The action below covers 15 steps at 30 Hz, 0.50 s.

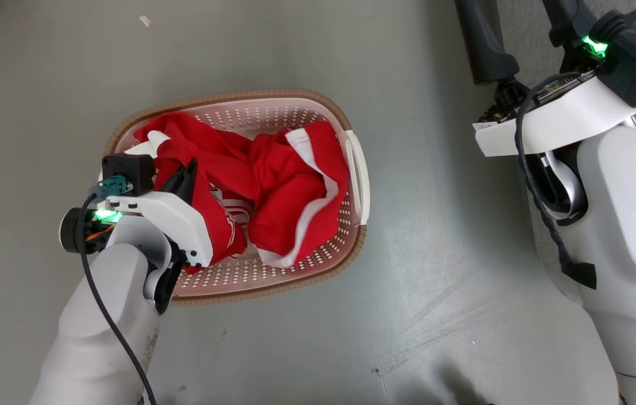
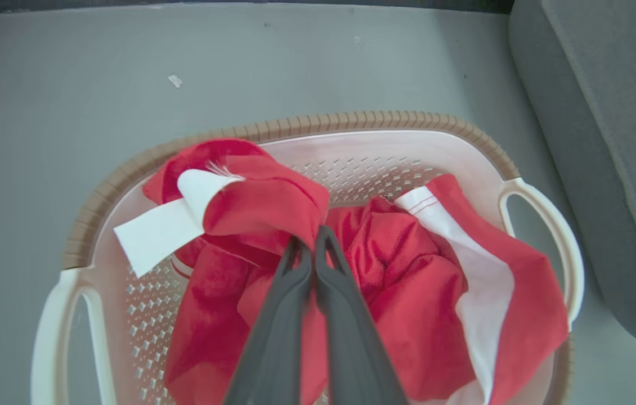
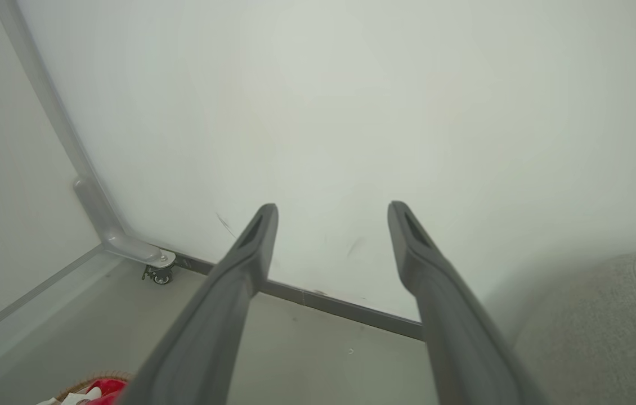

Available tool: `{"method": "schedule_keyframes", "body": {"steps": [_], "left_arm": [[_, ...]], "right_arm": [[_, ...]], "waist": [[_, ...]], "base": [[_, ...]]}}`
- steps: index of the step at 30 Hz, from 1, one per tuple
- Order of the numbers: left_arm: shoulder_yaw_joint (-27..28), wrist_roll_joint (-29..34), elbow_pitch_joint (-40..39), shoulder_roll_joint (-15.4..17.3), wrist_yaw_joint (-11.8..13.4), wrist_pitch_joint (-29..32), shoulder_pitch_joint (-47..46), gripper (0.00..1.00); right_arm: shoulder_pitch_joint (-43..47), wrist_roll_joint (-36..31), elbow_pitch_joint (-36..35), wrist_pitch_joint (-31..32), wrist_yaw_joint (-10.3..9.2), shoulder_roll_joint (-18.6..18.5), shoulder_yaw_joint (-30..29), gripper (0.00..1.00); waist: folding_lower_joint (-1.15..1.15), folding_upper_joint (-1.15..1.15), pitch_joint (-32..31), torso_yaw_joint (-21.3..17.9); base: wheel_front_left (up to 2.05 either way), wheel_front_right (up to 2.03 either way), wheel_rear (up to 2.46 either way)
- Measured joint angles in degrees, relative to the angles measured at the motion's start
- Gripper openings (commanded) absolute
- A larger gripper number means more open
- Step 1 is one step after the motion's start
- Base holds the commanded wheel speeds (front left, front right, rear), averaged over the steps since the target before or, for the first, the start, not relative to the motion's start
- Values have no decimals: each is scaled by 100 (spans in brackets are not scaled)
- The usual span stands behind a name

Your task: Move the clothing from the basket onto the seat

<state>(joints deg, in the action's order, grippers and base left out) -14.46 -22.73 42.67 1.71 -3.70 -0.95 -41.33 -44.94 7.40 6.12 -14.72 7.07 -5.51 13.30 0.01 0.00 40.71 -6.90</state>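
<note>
Clothing point(image 1: 290, 191) lies heaped in the basket point(image 1: 250, 95) on the floor point(image 1: 408, 56) beside the seat point(image 2: 605, 140), the left gripper point(image 2: 313, 239) clenched on a red fold to lift it out, the right gripper point(image 3: 332, 216) spread empty.

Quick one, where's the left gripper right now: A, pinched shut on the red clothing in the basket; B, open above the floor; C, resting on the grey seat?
A: the left gripper is closed on a fold of the red clothing inside the basket.

Soft matt red cloth clothing point(image 2: 408, 292), smooth perforated plastic basket point(image 2: 352, 149), grey woven-fabric seat point(image 2: 605, 112)
</note>
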Motion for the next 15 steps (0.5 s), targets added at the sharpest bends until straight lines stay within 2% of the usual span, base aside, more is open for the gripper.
{"method": "schedule_keyframes", "body": {"steps": [15], "left_arm": [[-20, -254, -137, -5, -57, -427, 347, 0]], "right_arm": [[342, -2, 191, 0, 0, -222, -194, 100]], "waist": [[0, 0, -481, 258]], "base": [[0, 0, 0]]}}
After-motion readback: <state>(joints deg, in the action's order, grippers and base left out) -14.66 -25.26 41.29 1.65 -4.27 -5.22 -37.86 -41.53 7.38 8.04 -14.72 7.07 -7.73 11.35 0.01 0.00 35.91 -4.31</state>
